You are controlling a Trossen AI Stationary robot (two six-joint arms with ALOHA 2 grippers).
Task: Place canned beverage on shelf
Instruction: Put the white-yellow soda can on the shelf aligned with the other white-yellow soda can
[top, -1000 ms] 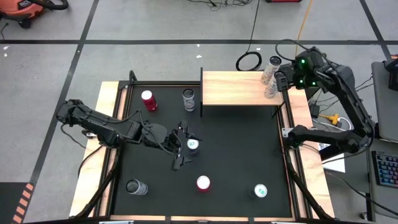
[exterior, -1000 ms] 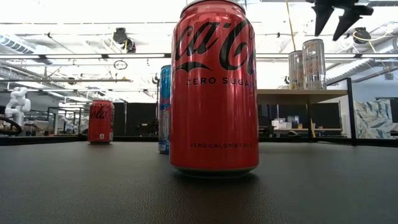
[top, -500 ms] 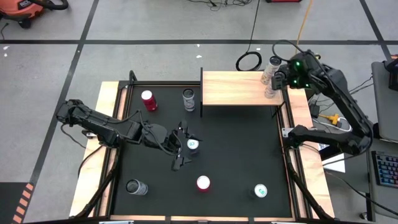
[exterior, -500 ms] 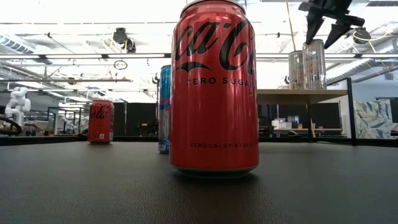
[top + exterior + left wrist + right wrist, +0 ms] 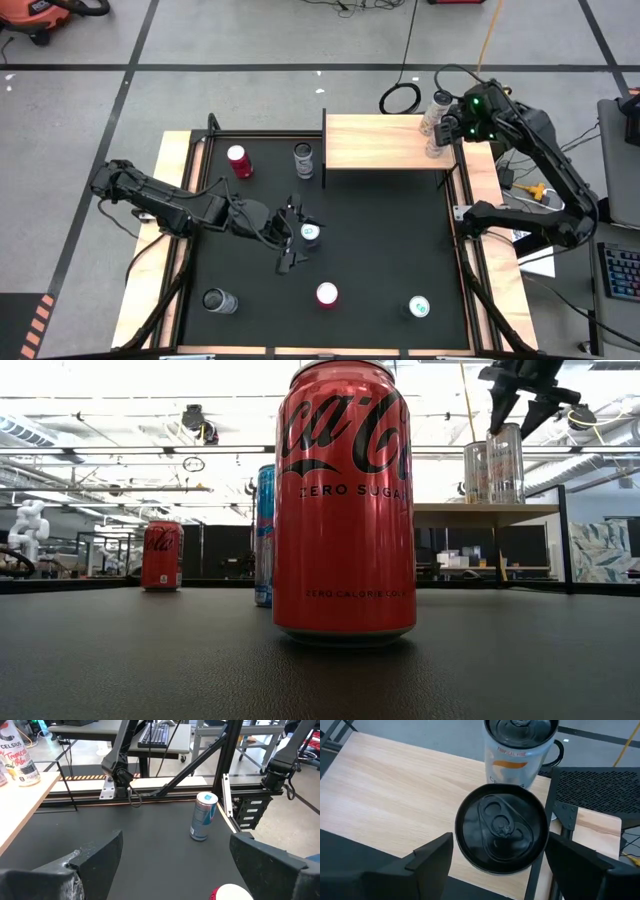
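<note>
The pale-wood shelf point(image 5: 380, 141) stands at the table's far right. Two cans stand upright on its right end: a dark-topped can point(image 5: 501, 827) point(image 5: 505, 461) and a lighter can point(image 5: 521, 746) point(image 5: 441, 104) behind it. My right gripper point(image 5: 452, 128) point(image 5: 518, 418) is open just above the dark-topped can, one finger on either side of its top, touching nothing. My left gripper point(image 5: 290, 237) is open and empty at the table's middle, beside a blue-topped can point(image 5: 311, 232).
On the black table stand a red can point(image 5: 327, 294) near the front, a blue can point(image 5: 419, 306) point(image 5: 204, 816) front right, a silver can point(image 5: 218, 300) front left, a red can point(image 5: 238, 161) and a grey can point(image 5: 304, 160) at the far side.
My right gripper has moved toward the table's left and a little down, from beside the shelf's right end to just over the dark-topped can. It has stayed open. The cans on the shelf have not moved.
</note>
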